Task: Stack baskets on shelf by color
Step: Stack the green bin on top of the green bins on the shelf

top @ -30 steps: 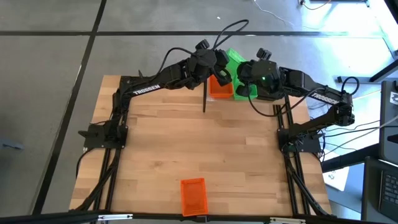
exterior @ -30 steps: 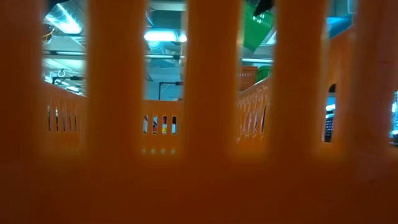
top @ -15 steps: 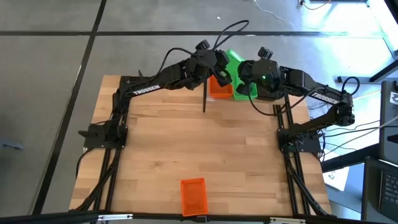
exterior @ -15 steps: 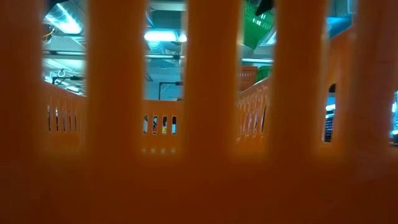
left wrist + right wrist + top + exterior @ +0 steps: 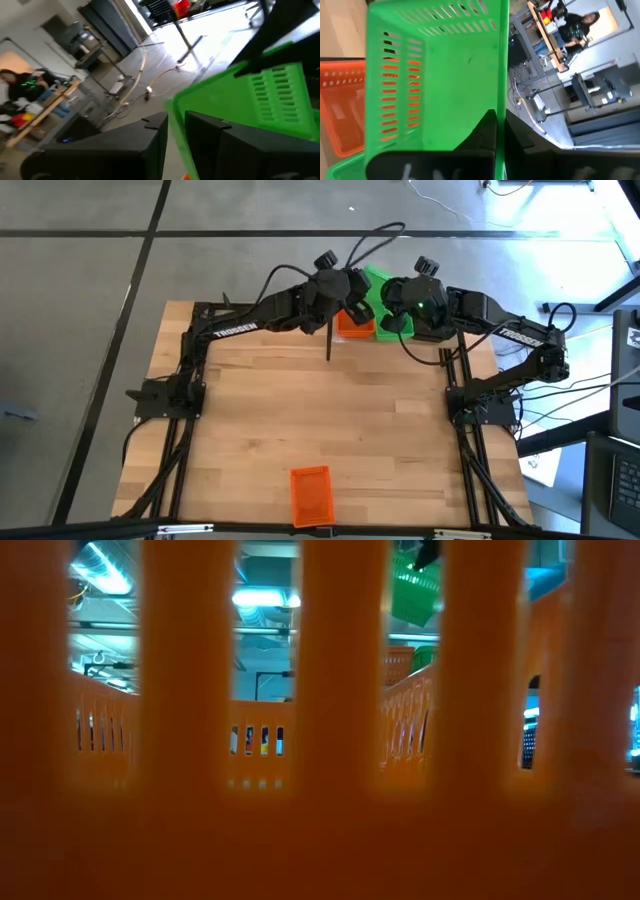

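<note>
My left gripper (image 5: 350, 292) is at the table's far edge, letting go of a bright green basket (image 5: 376, 279) raised in the air; the low view shows that basket (image 5: 415, 592) high up. Just to its right, my right gripper (image 5: 398, 315) is shut on the same basket. A second green basket (image 5: 392, 328) sits next to an orange basket (image 5: 354, 326) on the shelf, by the black upright (image 5: 329, 340). Another orange basket (image 5: 310, 495) lies flat at the near edge. No black baskets show. My left gripper (image 5: 176, 122) is letting go of the green basket's side wall at its rim (image 5: 176, 107), one finger (image 5: 150, 145) on each face of the wall. The basket is lifted clear. My right gripper (image 5: 501, 120) grips the same green basket's end wall (image 5: 502, 95), one finger (image 5: 485, 132) inside and one outside. The orange basket (image 5: 340, 110) is beside the second green basket.
The near orange basket (image 5: 320, 830) stands right against the low camera and fills that view. The two arms are close together at the far edge. Bare wooden tabletop (image 5: 330, 415) lies between shelf and near edge. People sit at desks in the room beyond.
The raised green basket has tipped from slanted toward level, and the left arm has shifted slightly toward the right. The right arm and the orange baskets have kept still.
</note>
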Tool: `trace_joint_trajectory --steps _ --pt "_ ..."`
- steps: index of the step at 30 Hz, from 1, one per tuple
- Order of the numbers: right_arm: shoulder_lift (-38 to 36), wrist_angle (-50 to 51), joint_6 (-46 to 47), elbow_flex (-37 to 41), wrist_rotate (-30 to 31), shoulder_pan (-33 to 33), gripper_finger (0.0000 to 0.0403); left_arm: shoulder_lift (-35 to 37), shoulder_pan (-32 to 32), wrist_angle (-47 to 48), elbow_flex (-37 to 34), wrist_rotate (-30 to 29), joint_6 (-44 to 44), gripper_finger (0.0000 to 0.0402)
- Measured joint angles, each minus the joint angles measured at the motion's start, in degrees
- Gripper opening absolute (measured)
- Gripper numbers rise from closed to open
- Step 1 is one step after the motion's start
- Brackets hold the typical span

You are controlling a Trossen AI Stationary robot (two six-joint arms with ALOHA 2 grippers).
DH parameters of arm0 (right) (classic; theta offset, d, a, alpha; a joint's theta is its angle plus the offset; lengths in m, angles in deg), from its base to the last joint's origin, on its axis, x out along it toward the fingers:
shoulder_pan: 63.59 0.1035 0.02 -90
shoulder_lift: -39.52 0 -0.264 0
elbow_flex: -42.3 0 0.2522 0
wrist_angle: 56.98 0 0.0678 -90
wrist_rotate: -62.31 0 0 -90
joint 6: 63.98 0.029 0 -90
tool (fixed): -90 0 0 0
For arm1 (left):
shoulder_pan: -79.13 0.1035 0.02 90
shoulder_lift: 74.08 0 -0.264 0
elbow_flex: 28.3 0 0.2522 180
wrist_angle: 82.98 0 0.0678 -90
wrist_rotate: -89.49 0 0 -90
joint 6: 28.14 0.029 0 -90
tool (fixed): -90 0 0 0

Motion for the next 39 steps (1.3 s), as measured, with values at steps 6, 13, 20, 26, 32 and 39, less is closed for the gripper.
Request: trace_joint_trajectory --steps 6,13,20,26,32,39 --pt "-0.14 2.13 4.29 0.00 1.13 -2.26 0.0003 0.74 -3.18 -0.11 0.09 -7.28 4.86 0.0061" --pt "-0.45 7.84 23.80 -3.28 0.67 -5.65 0.0003 0.77 -6.40 0.20 0.07 -17.03 9.99 0.0061" --pt "-0.65 23.32 51.75 -10.96 -16.83 -12.37 0.0003 0.77 -6.94 0.25 0.07 -20.45 12.09 0.0061" --pt "-0.65 27.83 63.64 -9.03 -25.82 -16.87 0.0003 2.44 -7.11 0.22 0.07 -20.56 11.99 0.0061" --pt "-0.54 28.30 66.87 -3.61 -33.74 -21.54 0.0003 4.77 -7.05 0.83 0.04 -17.93 11.53 0.0061" --pt "-0.54 24.21 66.55 0.82 -38.88 -25.54 0.0003 8.13 -7.02 7.71 0.10 -6.54 5.57 0.0061"
